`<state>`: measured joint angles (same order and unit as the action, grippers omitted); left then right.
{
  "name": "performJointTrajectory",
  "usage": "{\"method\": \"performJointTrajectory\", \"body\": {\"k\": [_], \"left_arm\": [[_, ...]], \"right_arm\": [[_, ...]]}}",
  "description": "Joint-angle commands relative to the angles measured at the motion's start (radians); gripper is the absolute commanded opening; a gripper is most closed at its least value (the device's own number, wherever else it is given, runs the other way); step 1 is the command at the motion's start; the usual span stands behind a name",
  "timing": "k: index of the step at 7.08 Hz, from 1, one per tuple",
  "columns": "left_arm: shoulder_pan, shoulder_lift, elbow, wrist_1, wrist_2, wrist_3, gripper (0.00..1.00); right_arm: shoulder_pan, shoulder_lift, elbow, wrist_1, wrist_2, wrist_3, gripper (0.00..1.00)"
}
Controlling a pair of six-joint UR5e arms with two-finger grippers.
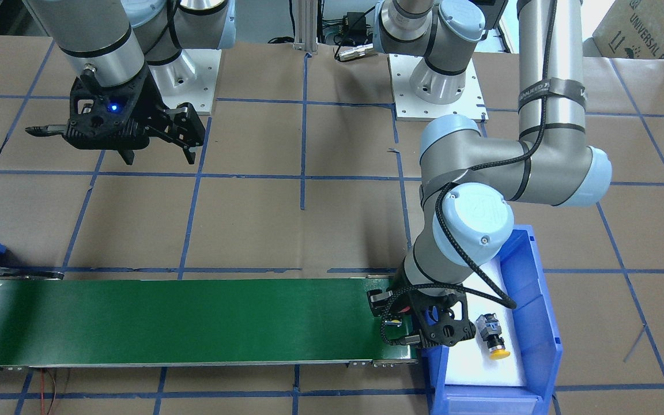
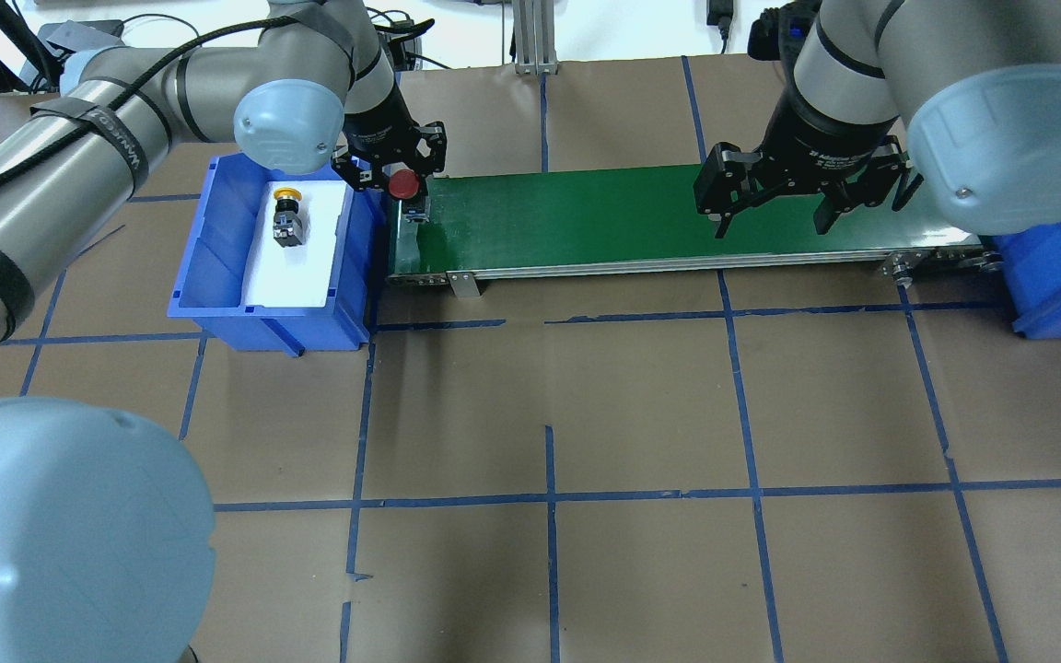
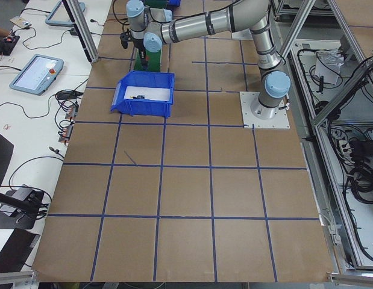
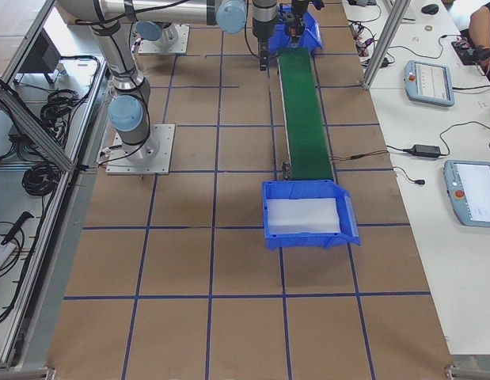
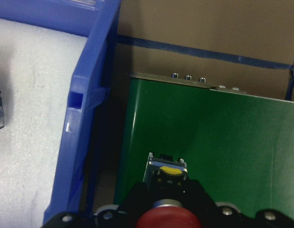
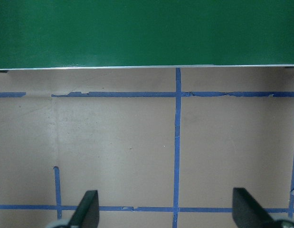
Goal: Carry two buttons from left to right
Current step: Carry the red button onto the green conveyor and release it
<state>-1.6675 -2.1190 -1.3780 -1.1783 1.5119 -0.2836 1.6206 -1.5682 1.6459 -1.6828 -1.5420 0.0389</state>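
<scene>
The red-capped button [image 2: 404,183] hangs upright in my left gripper [image 2: 399,180], which is shut on it over the left end of the green conveyor belt [image 2: 586,216]. In the left wrist view its red cap [image 5: 168,219] fills the bottom edge, and its grey body [image 5: 166,170] points down at the belt. Whether the body touches the belt, I cannot tell. The yellow-capped button [image 2: 287,217] lies on its side on white foam in the blue bin [image 2: 217,267] beside the belt's end. My right gripper [image 2: 770,216] hovers open above the tabletop beside the belt, holding nothing.
A second blue bin [image 2: 1055,276] with white foam stands at the belt's right end. The belt [image 1: 182,320] runs along the far edge of the brown, blue-taped tabletop. The blue bin wall [image 5: 85,123] stands just left of the belt's end.
</scene>
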Motion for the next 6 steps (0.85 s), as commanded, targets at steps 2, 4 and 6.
{"method": "performJointTrajectory", "body": {"k": [2, 4, 6], "left_arm": [[-0.018, -0.016, 0.004, 0.022, -0.001, -0.029, 0.50], [-0.018, 0.004, 0.002, 0.020, -0.004, -0.034, 1.00], [-0.018, 0.020, 0.004, 0.020, -0.006, -0.062, 1.00]], "right_arm": [[0.002, 0.000, 0.000, 0.000, 0.000, 0.001, 1.00], [0.001, 0.000, 0.002, 0.000, -0.001, -0.001, 1.00], [0.001, 0.000, 0.000, 0.000, -0.003, -0.002, 1.00]]}}
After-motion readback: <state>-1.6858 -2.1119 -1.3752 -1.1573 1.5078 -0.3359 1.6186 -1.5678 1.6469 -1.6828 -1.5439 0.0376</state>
